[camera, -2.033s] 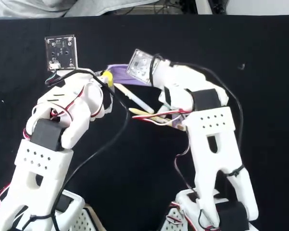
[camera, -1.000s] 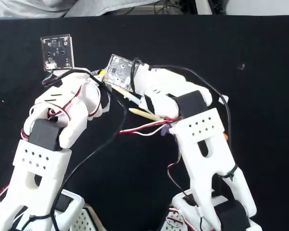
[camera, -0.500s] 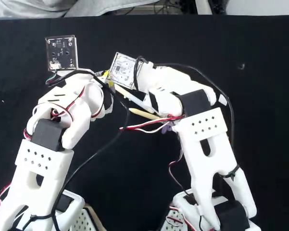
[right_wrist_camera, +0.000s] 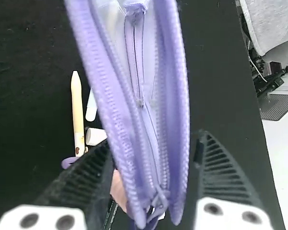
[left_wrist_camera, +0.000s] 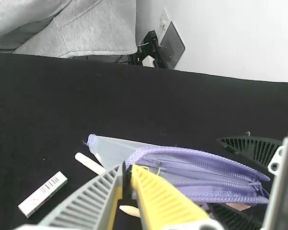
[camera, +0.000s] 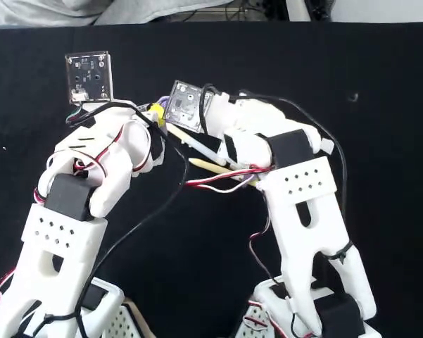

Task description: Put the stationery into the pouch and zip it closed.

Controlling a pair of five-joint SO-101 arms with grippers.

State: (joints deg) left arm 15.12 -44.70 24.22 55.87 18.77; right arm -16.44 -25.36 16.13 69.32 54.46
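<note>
High view: fixed above the table (camera: pixel 380 84), looking steeply down. The arm bases sit at 6 o'clock and the far table edge at 12 o'clock. It stands far enough back to take in the left arm (camera: pixel 91 183) and right arm (camera: pixel 302 183).
Left wrist view: rides the left arm and looks low across the table along the left gripper (left_wrist_camera: pixel 127 172) toward the room's wall, with the pouch (left_wrist_camera: pixel 196 167) close ahead.
Right wrist view: rides the right arm and looks steeply down through the right gripper (right_wrist_camera: pixel 153 141), very near the pouch's mouth.
Shared ground: both wrist views show the pouch. The right wrist and high views share the pale pencil (right_wrist_camera: pixel 76 110).
</note>
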